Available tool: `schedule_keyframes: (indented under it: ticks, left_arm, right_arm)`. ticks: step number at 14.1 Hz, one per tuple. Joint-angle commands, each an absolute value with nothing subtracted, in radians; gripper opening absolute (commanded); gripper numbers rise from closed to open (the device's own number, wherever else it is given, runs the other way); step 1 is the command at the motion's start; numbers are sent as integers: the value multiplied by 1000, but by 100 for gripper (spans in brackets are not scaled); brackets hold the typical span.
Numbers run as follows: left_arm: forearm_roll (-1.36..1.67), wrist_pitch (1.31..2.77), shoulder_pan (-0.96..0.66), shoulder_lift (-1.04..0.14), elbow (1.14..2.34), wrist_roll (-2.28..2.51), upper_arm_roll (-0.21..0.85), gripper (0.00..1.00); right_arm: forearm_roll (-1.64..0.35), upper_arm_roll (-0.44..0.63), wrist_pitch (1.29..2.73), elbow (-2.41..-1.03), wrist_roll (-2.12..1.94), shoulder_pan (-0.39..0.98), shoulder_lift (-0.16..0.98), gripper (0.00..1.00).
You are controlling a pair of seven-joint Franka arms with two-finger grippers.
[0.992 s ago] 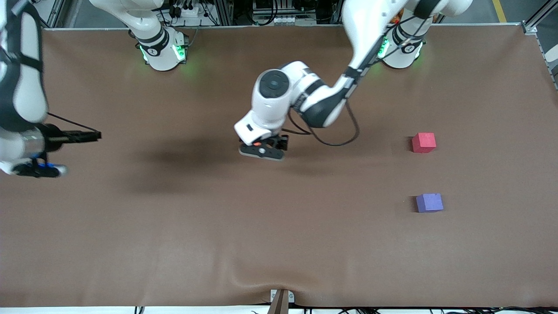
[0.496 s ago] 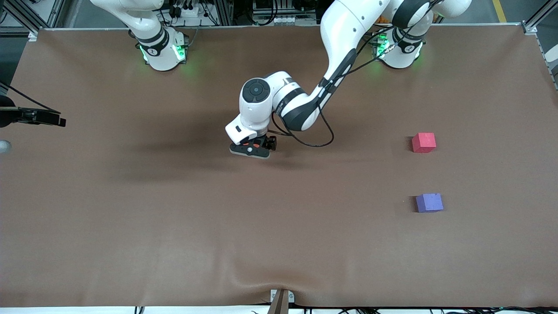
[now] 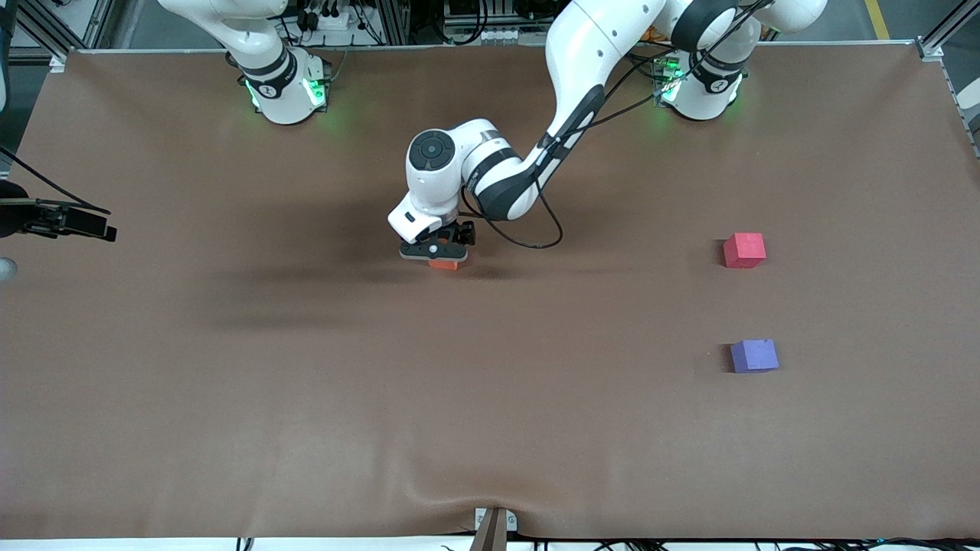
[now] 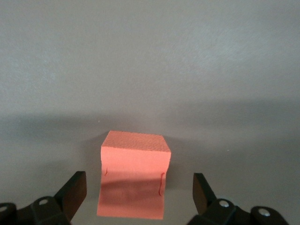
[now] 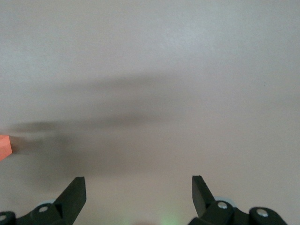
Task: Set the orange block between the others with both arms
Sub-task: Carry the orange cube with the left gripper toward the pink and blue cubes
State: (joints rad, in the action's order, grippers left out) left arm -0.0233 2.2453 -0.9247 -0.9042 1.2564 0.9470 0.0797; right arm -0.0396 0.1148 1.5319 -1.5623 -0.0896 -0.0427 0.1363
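One orange block: the orange block [image 3: 444, 265] sits on the table near its middle, mostly hidden in the front view under the left gripper; the left wrist view shows it [image 4: 134, 174] whole, resting flat between the fingers with a gap on each side.
Two other blocks: the red-pink block [image 3: 744, 249] and the purple block [image 3: 754, 356] lie toward the left arm's end of the table, well apart from the orange block; the purple block is nearer the front camera, with bare cloth between the pair.
Two grippers: the left gripper [image 3: 434, 252] hangs low over the orange block, fingers [image 4: 72, 193] spread wide and not touching it. The right gripper [image 5: 138, 197] shows in its own wrist view, fingers spread with nothing between them, over bare cloth, a sliver of the orange block [image 5: 4, 147] at the picture's edge.
Two arms: the left arm [image 3: 582, 92] reaches from its green-lit base to the table's middle; the right arm [image 3: 253, 38] is moving, raised off to the side.
One table: the table [image 3: 306, 398] is covered in brown cloth, rumpled at the edge nearest the front camera.
Room: metal framing and cables [image 3: 475, 19] run along the edge by the bases.
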Motion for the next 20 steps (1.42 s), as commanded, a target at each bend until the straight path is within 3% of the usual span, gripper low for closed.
schedule_keyframes:
  ticks: [1, 4, 5, 8, 9, 12, 16, 20]
  left_arm:
    - [-43, 2246, -937, -945, 1227, 979, 66, 100]
    - [-48, 2246, -953, -954, 1232, 1014, 66, 100]
    - [-48, 2246, -953, -953, 1241, 1025, 66, 88]
    - [-48, 2241, -951, -943, 1241, 1025, 63, 8]
    - [-49, 2240, -947, -933, 1241, 1019, 51, 0]
    - [-51, 2183, -896, -838, 1243, 1011, -38, 0]
    - [-51, 2033, -694, -707, 1270, 859, -38, 0]
    - [-51, 1967, -470, -582, 1417, 683, -31, 0]
  right_arm:
    - [-43, 110, 1517, -1526, -40, -29, 126, 100]
    - [-49, 91, 1513, -1513, 194, 9, 114, 100]
    - [-40, 89, 1511, -1511, 208, 29, 114, 100]
    - [-37, 92, 1519, -1522, -37, -12, 86, 100]
    - [-79, 94, 1523, -1537, -120, -49, 62, 100]
    - [-106, 92, 1522, -1584, -41, -69, 8, 100]
    - [-84, 90, 1531, -1655, 51, -74, -72, 100]
    - [23, 46, 1517, -1637, 112, -48, -84, 100]
